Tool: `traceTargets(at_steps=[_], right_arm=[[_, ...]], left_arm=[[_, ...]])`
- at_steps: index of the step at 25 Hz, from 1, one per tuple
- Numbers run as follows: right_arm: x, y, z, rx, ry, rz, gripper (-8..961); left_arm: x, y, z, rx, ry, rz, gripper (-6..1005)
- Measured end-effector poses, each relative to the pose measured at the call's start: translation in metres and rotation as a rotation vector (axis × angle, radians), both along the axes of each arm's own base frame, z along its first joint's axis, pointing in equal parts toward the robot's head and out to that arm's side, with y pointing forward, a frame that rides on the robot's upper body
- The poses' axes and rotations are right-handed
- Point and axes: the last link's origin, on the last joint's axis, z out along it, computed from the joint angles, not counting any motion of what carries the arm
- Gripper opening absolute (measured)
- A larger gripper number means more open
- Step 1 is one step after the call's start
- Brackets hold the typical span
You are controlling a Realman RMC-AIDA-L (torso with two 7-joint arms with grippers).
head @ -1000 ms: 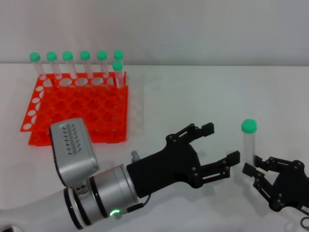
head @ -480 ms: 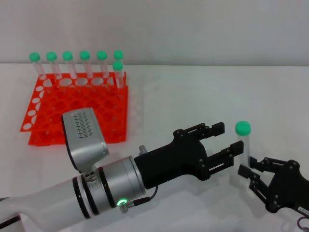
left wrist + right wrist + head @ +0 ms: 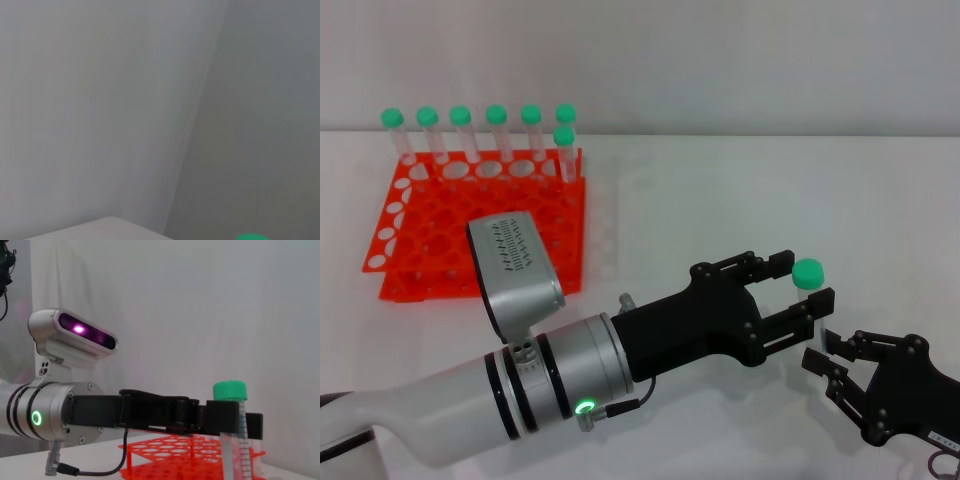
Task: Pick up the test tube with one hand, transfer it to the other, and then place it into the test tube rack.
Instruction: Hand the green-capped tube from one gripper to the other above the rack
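Rack upper left, grippers meeting lower right in the head view.
Orange-red plastic test tube rack (image 3: 480,225) holds seven capped tubes (image 3: 496,130) along its rear edge; the left gripper (image 3: 798,288) brackets the green-capped test tube (image 3: 808,274), right gripper (image 3: 830,352) just below.

- You had the test tube (image 3: 808,274) standing upright, its green cap (image 3: 230,390) on top and clear graduated body below, well to the right of the test tube rack (image 3: 480,235).
- Your rack, bright orange-red with round holes, lay flat, seven green-capped tubes standing along its far edge.
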Motion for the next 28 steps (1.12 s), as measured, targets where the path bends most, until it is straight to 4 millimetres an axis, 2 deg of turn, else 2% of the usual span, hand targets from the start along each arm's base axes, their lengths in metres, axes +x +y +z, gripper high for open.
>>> traceTargets(at_steps=[9, 20, 28], right_arm=[[0.001, 0.001, 0.0, 0.001, -0.006, -0.007, 283], [0.002, 0.005, 0.0, 0.016, -0.017, -0.013, 297], [0.007, 0.011, 0.004, 0.077, -0.035, -0.051, 306]], left_arm=[[0.001, -0.001, 0.0, 0.023, 0.0, -0.015, 482], [0.001, 0.002, 0.002, 0.066, 0.01, -0.031, 271], [-0.003, 0.005, 0.01, 0.155, -0.018, -0.019, 266]])
